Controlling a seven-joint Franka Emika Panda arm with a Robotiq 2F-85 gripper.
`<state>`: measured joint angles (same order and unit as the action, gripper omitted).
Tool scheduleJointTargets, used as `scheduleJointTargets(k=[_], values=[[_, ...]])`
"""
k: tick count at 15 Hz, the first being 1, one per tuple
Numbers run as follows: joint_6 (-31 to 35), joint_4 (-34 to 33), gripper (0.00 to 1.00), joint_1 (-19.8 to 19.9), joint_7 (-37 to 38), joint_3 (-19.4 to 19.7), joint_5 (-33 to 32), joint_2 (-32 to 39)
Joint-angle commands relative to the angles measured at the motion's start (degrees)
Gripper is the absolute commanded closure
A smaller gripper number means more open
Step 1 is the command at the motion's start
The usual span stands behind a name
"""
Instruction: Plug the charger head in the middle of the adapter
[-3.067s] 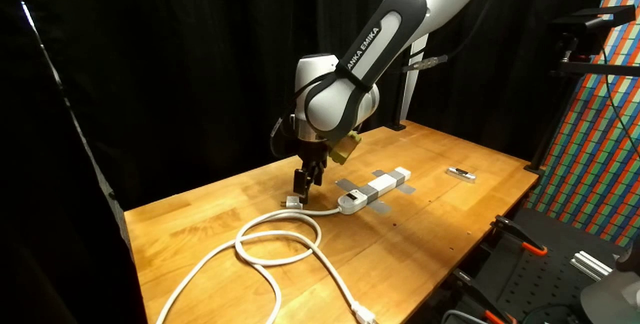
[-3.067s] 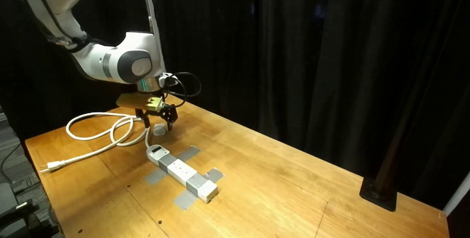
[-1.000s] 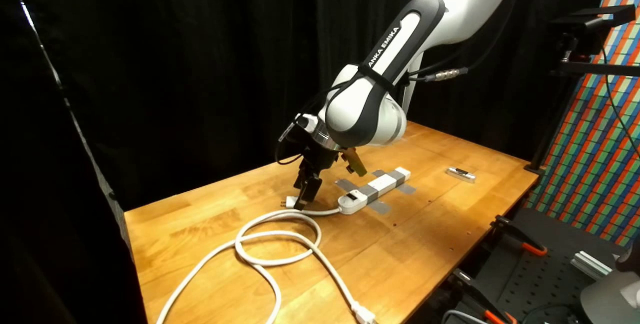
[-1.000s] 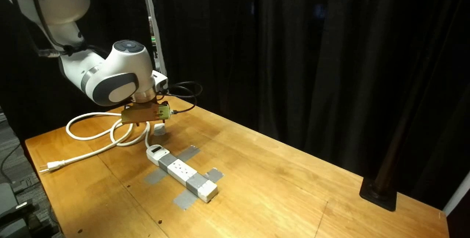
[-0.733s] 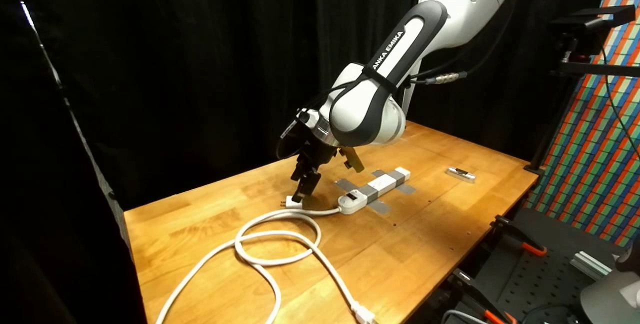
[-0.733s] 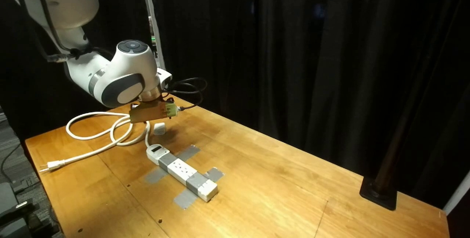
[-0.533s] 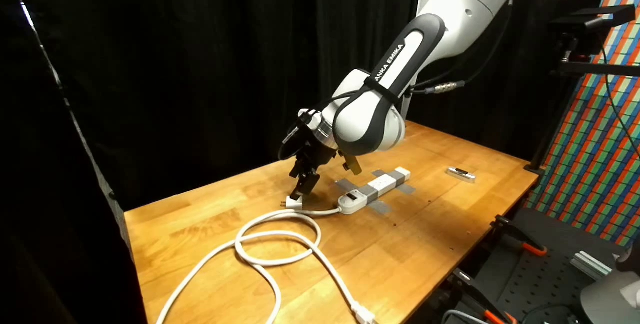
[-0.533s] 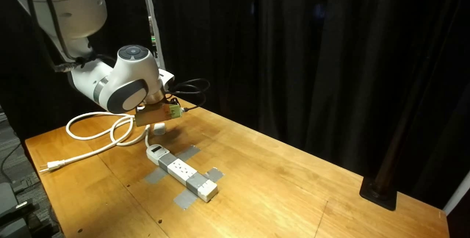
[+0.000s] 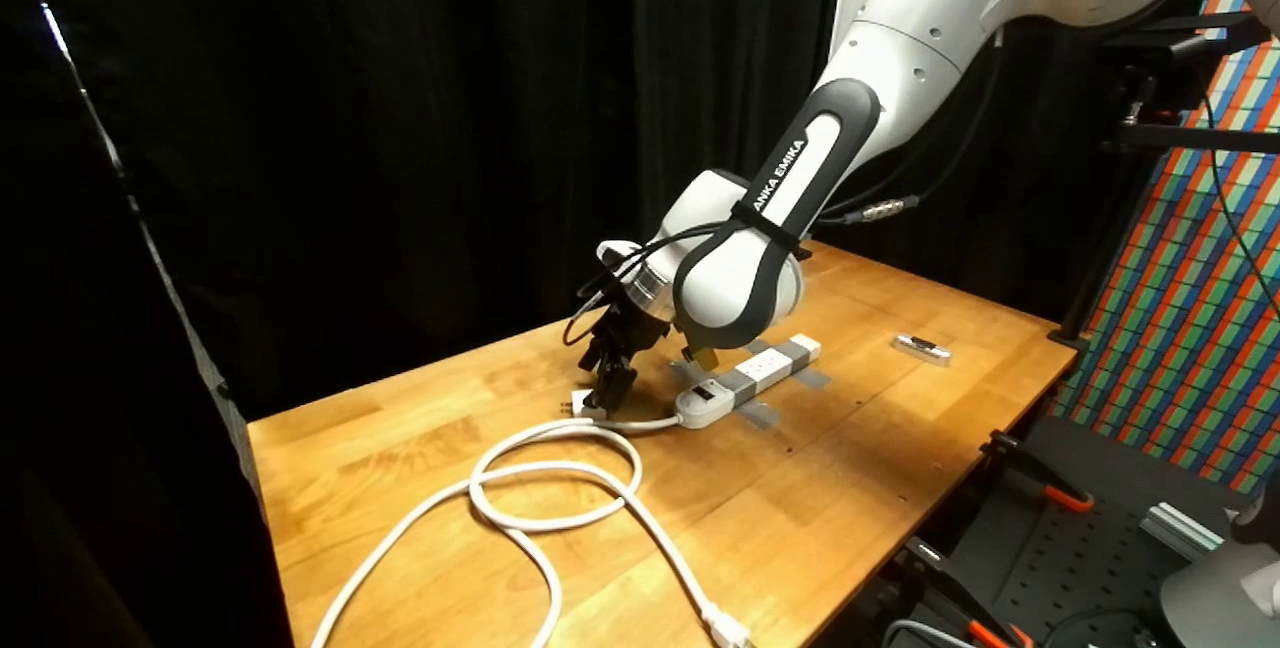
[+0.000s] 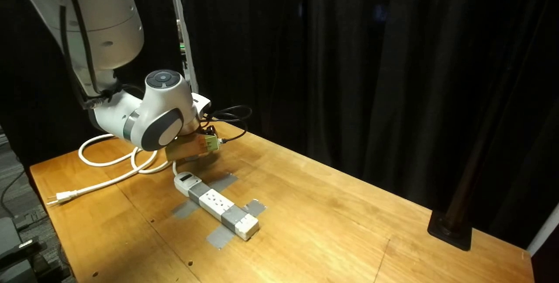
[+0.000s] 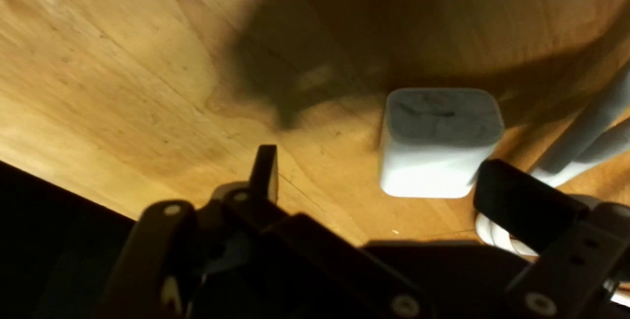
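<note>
One black gripper (image 11: 379, 167) gapes by one boxy white charger head (image 11: 439, 144) — white cord (image 11: 590, 129) near; one oblong white adapter (image 10: 216, 204), two grey tapes (image 10: 233, 216) across.

One charger head (image 11: 439, 146), one adapter (image 10: 216, 204), one robot arm (image 9: 820, 138), two tape bands (image 10: 233, 216), two orange-tipped clamps (image 9: 1035, 471), two fingers (image 11: 529, 203)

1. Looks like a robotics lab.
2. Has a white robot arm (image 9: 900, 68) above a wooden table (image 9: 760, 498).
3. Is hung with black curtains (image 10: 371, 77).
4. Shows black-and-orange clamps (image 9: 1030, 465) at the table edge.
</note>
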<state>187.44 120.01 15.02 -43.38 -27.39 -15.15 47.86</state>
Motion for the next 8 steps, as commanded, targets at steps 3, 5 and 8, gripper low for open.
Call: scheduleJointTargets(k=[3, 5, 8], values=[[-0.3, -2.1, 0.00, -5.6, 7.3, 4.2, -2.3, -0.2], [-0.6, -3.3, 0.00, -7.5, 8.9, 5.6, -2.5, 0.1], [-1.2, -5.4, 0.00, -10.6, 11.0, 7.8, -2.7, 0.4]])
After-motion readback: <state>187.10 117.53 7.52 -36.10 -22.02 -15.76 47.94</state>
